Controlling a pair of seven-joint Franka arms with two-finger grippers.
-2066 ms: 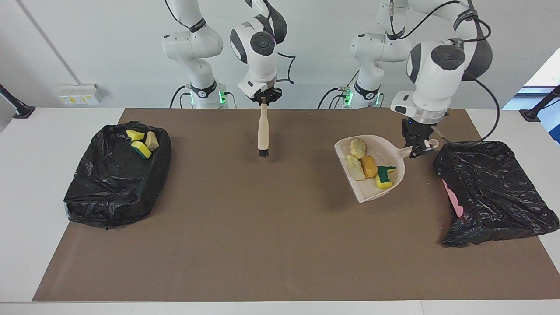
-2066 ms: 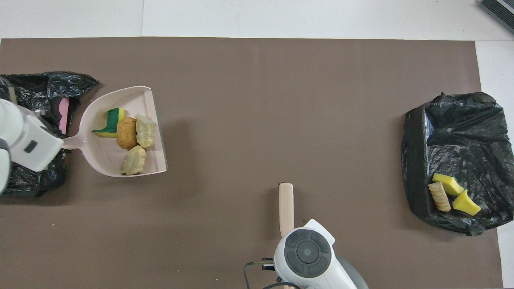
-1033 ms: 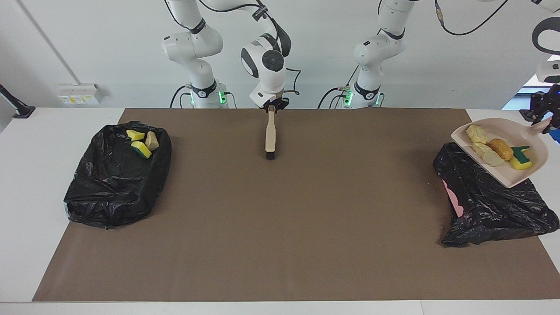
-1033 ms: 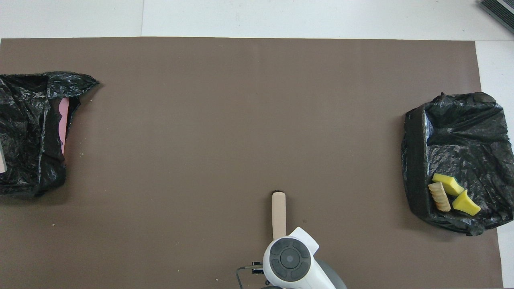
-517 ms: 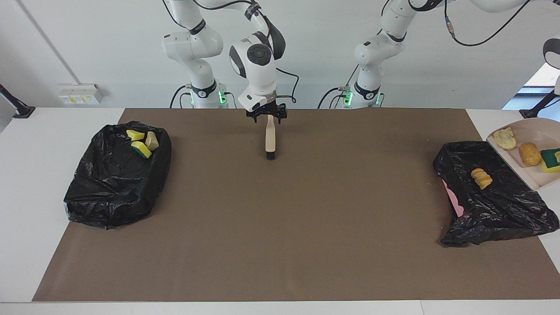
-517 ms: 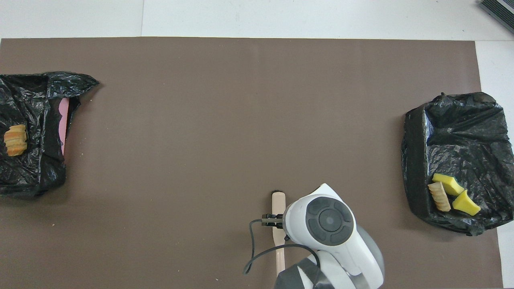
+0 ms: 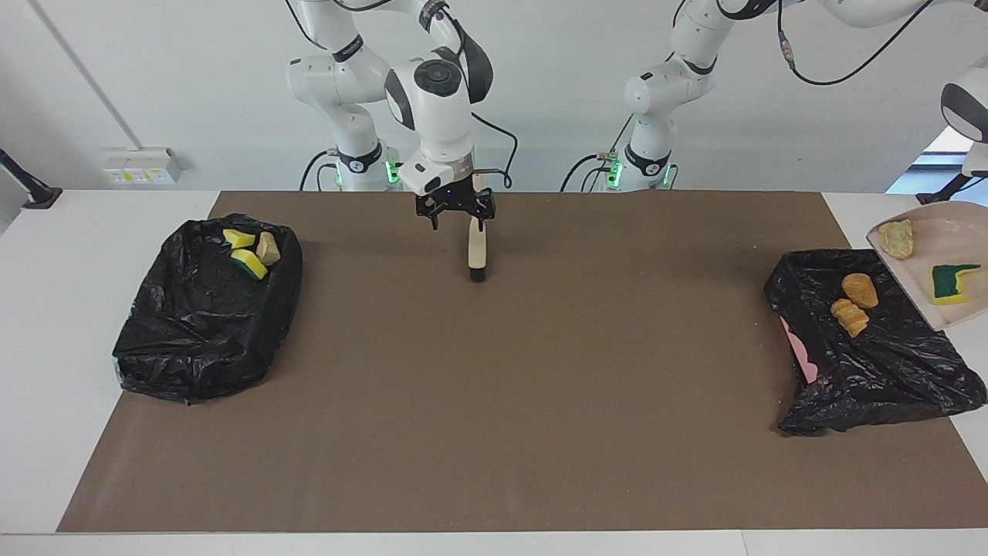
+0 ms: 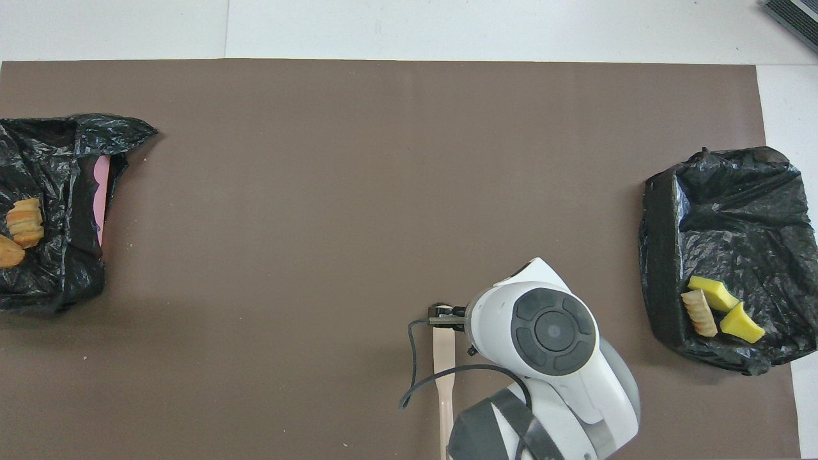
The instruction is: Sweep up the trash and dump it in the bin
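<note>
Facing view: your right pincer (image 7: 455, 213) hangs released over the brush (image 7: 477, 249); left pincer is offscreen, clenched; dustpan (image 7: 938, 305) tilts over the bin (image 7: 888, 371), trash (image 7: 853, 303) inside.

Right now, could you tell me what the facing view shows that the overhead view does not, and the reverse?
Only the facing view shows the dustpan, raised and tilted over the bin at the left arm's end, with a pale chunk and a green-backed sponge scrap on it. It also shows the open right hand above the brush.

The overhead view adds nothing new.

Both show two orange chunks in that bin and the scraps in the bin at the right arm's end.
</note>
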